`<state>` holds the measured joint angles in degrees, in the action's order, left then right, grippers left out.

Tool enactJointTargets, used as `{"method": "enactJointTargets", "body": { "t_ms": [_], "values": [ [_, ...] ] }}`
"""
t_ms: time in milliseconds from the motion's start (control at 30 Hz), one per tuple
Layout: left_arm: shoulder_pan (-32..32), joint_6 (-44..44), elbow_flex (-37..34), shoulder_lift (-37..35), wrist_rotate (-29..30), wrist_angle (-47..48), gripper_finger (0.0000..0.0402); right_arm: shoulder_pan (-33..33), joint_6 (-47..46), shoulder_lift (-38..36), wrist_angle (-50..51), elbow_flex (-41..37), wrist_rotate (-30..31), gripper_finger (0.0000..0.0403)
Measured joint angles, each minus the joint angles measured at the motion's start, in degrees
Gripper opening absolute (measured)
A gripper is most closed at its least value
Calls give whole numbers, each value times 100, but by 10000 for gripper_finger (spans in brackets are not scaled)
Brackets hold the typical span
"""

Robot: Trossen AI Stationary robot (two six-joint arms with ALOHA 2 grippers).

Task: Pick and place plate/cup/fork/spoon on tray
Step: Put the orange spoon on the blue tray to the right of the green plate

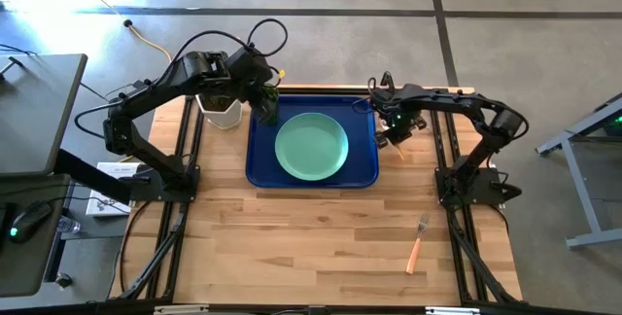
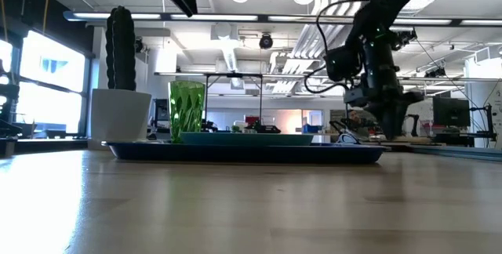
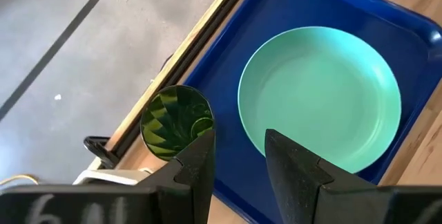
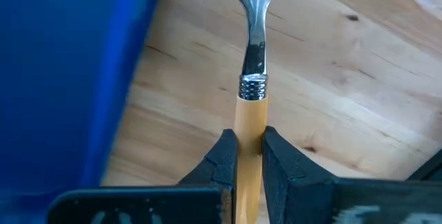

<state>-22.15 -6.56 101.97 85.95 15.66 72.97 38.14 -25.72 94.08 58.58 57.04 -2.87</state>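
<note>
A light wooden tabletop (image 1: 321,232) is seen from above, standing on a grey concrete floor; beyond its far edge, in the level view, a bright open hall with ceiling lights and desks is visible. A dark blue tray (image 1: 259,164) lies at the middle of the far half of the tabletop. The mint-green plate (image 1: 311,146) rests inside the tray, near its centre, and the green cup (image 2: 187,107) stands upright in the tray's far-left corner. A white pot with a cactus (image 2: 120,89) stands on the tabletop just beside the tray's left rim. The fork (image 1: 418,244) lies alone toward the near right corner of the tabletop, well apart from the tray.

The right gripper (image 4: 250,156) is clenched on the orange handle of the spoon (image 4: 253,58), just outside the tray's right rim, over bare wood. The left gripper (image 3: 239,156) is held above the far-left corner of the tray, its fingers (image 3: 200,165) parted and grasping nothing, with the cup below and beside them.

The whole near half of the tabletop is bare wood apart from the fork. Inside the tray, narrow strips of blue floor are left free around the plate.
</note>
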Motion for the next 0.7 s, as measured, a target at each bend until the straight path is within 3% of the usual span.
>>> {"method": "enactJointTargets", "body": {
  "t_ms": [433, 700],
  "values": [
    [-2, 585, 0, 0, -2, 0, 115, -837, -1920, -7, 17, 1156, -27, 16],
    [-2, 669, 0, 0, -2, 2, 115, -1460, -3413, -11, -490, 1254, 112, 17]
  ]
}}
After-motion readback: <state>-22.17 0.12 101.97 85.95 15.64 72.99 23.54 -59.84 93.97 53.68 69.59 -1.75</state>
